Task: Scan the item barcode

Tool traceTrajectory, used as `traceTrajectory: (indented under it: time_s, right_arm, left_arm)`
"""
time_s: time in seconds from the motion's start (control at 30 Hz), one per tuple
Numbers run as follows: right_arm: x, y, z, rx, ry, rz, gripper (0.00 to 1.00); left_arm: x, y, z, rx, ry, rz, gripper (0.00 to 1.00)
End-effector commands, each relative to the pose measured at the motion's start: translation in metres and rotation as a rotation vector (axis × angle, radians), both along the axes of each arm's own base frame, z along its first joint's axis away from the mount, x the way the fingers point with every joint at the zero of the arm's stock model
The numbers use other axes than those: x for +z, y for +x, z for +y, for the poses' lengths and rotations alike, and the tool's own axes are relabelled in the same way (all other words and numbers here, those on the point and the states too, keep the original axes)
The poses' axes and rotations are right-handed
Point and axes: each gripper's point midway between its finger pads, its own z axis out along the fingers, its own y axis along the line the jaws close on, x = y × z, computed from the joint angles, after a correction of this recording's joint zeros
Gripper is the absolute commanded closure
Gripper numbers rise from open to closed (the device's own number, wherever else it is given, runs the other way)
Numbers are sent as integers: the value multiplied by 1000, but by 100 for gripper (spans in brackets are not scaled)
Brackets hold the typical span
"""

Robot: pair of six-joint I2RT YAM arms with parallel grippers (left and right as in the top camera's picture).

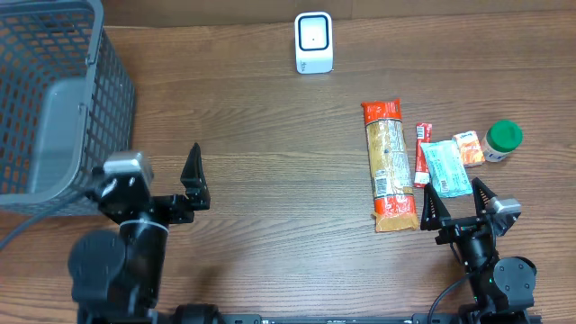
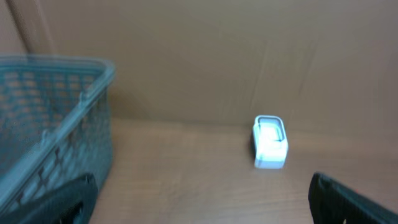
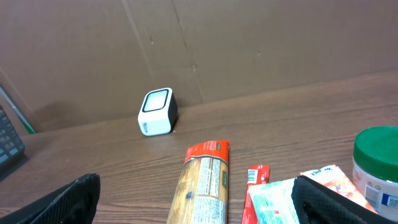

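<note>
- The wooden table (image 1: 270, 135) lies under both grippers and stretches away ahead of them.
- The grey mesh basket (image 1: 54, 99) stands just beside the left gripper, on its outer, left-finger side, and reaches well ahead of it.
- The left gripper (image 1: 151, 175) is released, its jaws spread wide with nothing between them. It sits high over bare wood.
- The right gripper (image 1: 454, 192) is likewise spread wide and grips nothing. Its fingertips sit at the near edge of the grocery items.
- The pasta packet (image 1: 389, 166) lies lengthwise just ahead of the right gripper's left finger, red at both ends, with a white label panel toward the near end.
- The light blue packet (image 1: 445, 166) lies directly ahead of the right gripper, its near edge between the spread fingertips.
- The white scanner (image 1: 313, 42) stands upright far ahead of both grippers, ahead and to the right of the left one and ahead and to the left of the right one.
- The green-lidded jar (image 1: 502, 141) stands ahead of the right gripper's right finger.
- The small orange packet (image 1: 468, 148) lies between the jar and the blue packet.
- The thin red stick packet (image 1: 421, 155) lies between the pasta and the blue packet.
</note>
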Motion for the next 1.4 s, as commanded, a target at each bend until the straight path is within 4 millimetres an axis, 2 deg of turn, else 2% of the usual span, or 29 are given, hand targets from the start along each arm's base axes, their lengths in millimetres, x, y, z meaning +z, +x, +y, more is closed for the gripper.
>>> traceTrajectory:
  time_s: [0.0, 0.2, 0.37, 0.57, 1.37]
  right_arm:
    - [-2, 0, -1, -5, 4, -2, 0]
    - [-2, 0, -1, -5, 4, -2, 0]
    - [-2, 0, -1, -5, 4, -2, 0]
    - [-2, 0, -1, -5, 4, -2, 0]
    - [-2, 0, -1, -5, 4, -2, 0]
  left_arm:
    - [7, -9, -11, -63, 12, -154, 0]
    - [12, -24, -16, -91, 21, -368, 0]
    - [4, -34, -15, -86, 28, -486, 0]
    - [-15, -41, -13, -74, 35, -564, 0]
    - [-146, 2, -9, -66, 14, -302, 0]
